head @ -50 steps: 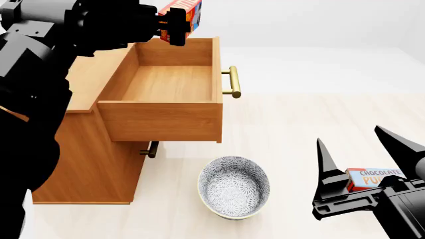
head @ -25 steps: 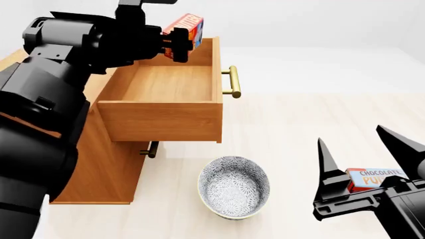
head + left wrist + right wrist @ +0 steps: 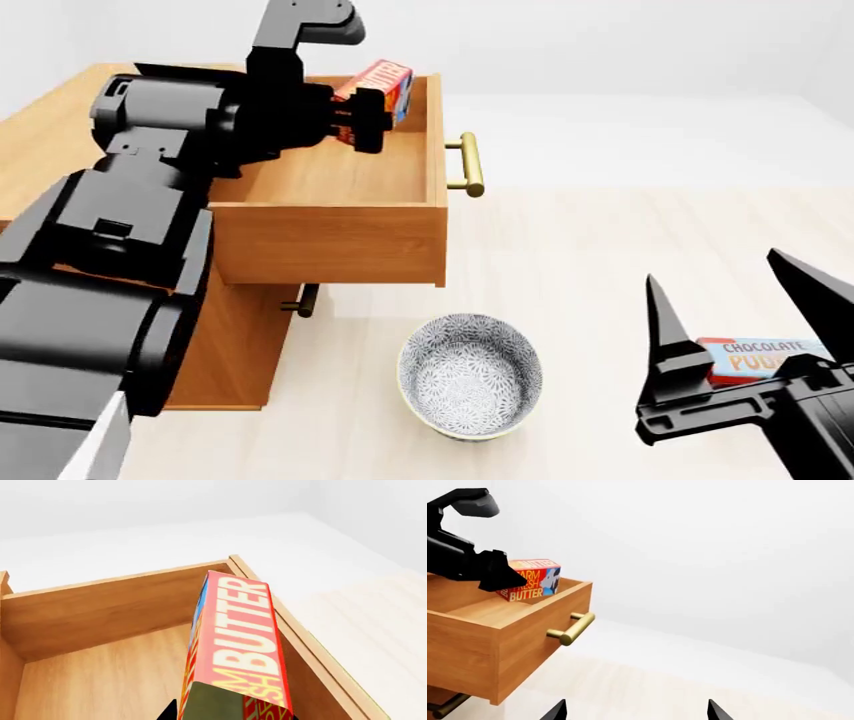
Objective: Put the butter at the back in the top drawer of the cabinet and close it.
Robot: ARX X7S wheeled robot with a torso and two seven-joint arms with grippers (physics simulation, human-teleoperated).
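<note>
My left claw (image 3: pixel 358 118) is clamped on the butter (image 3: pixel 383 87), holding it tilted just above the open top drawer (image 3: pixel 400 215) toward its far right corner, so I can lower it in without striking the walls. The drawer stands pulled well out of the cabinet (image 3: pixel 247 345), brass handle (image 3: pixel 469 165) on the right, and what I can see of its wooden floor is bare. My right claw (image 3: pixel 747 340) waits spread open and empty, near right, beside the chocolate pudding box (image 3: pixel 761 357). The patterned bowl (image 3: pixel 470 377) in the foreground holds nothing
</note>
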